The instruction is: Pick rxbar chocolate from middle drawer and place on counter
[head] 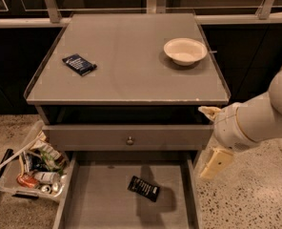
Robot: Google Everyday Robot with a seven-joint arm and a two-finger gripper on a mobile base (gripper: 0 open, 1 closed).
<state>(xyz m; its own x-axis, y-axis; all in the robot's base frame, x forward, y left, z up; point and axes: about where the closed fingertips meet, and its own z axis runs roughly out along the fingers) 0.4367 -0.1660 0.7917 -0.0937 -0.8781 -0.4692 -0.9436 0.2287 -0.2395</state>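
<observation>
The rxbar chocolate (144,188), a small black wrapper with pale lines, lies flat on the grey floor of the open middle drawer (100,199), near its centre. The counter (126,66) is the grey cabinet top above it. My gripper (212,136) hangs at the cabinet's right front corner, above and to the right of the bar. It is open and empty, with one pale finger (216,162) pointing down beside the drawer's right wall and the other near the counter's corner.
A dark blue flat packet (79,64) lies on the counter's left side and a white bowl (185,50) on its right. A closed drawer front with a round knob (129,140) sits above the open drawer. A bin of clutter (34,168) stands on the floor at left.
</observation>
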